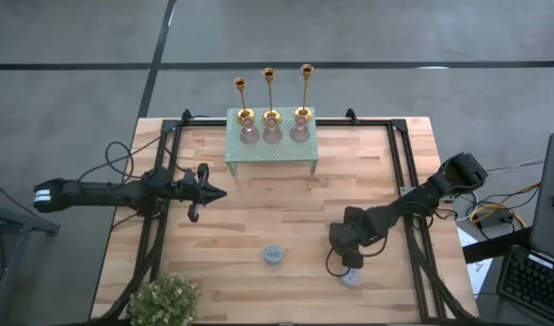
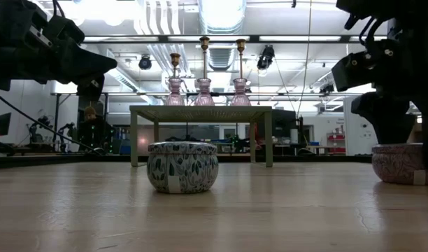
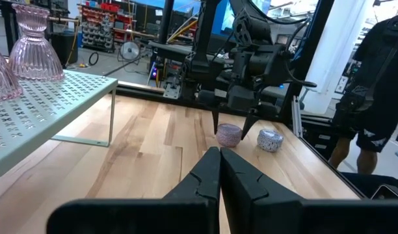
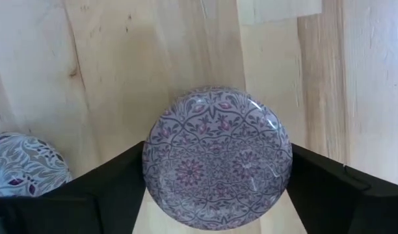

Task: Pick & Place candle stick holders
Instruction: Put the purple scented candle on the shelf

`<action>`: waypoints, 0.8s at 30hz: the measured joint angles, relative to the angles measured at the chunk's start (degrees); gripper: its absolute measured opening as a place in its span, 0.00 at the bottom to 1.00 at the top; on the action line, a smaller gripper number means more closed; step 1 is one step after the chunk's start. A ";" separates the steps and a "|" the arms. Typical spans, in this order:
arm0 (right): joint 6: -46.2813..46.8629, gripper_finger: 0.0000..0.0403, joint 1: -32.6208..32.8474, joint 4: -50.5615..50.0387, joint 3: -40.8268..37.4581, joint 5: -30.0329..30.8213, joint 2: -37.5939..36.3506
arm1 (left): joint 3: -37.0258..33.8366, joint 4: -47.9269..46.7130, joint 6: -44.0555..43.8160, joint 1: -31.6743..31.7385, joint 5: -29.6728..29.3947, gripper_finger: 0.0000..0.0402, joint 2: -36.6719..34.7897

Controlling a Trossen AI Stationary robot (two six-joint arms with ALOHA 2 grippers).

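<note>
Three gold candle stick holders [image 1: 269, 95] of differing heights stand in a row, each with a pink ribbed glass piece [image 2: 203, 91] at its foot, on a pale green perforated stand [image 1: 271, 154] at the table's far middle. Two pink glass pieces show in the left wrist view [image 3: 36, 39]. My left gripper [image 1: 209, 192] is shut and empty, hovering left of centre, its fingers level [image 3: 220, 166]. My right gripper [image 1: 349, 260] is open and points down at the near right. Its fingers stand on either side of a round purple-patterned tin [image 4: 217, 156] that rests on the table. My right gripper comes at the purple tin from above, one finger [image 4: 114, 179] on each side of its round wall [image 4: 150, 162]. The tin sits flat on the table [image 2: 403, 162]. Whether the fingers touch it I cannot tell.
A second round tin [image 1: 273, 255] with a leaf pattern stands near the table's middle front, left of the purple one. A small potted plant [image 1: 164, 299] is at the near left corner. Black frame rails [image 1: 408, 181] run along both sides. A person [image 3: 374, 97] stands beyond the table.
</note>
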 joint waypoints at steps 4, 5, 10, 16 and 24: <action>-0.67 0.72 -0.02 0.23 0.02 0.04 0.00 | 0.00 -0.01 0.00 0.00 0.00 0.03 0.00; -0.71 0.71 -0.02 0.29 0.04 0.06 0.00 | 0.00 0.00 0.00 0.00 -0.01 0.03 0.00; -1.02 0.70 -0.04 0.35 0.04 0.07 -0.02 | 0.00 0.00 0.00 0.00 0.00 0.03 0.00; -1.25 0.72 -0.16 0.88 0.12 0.07 -0.39 | 0.00 0.00 0.00 0.00 0.00 0.03 0.00; -3.12 0.73 -2.09 -0.75 4.73 0.11 -1.73 | 0.00 -0.01 0.01 0.02 -0.02 0.03 0.00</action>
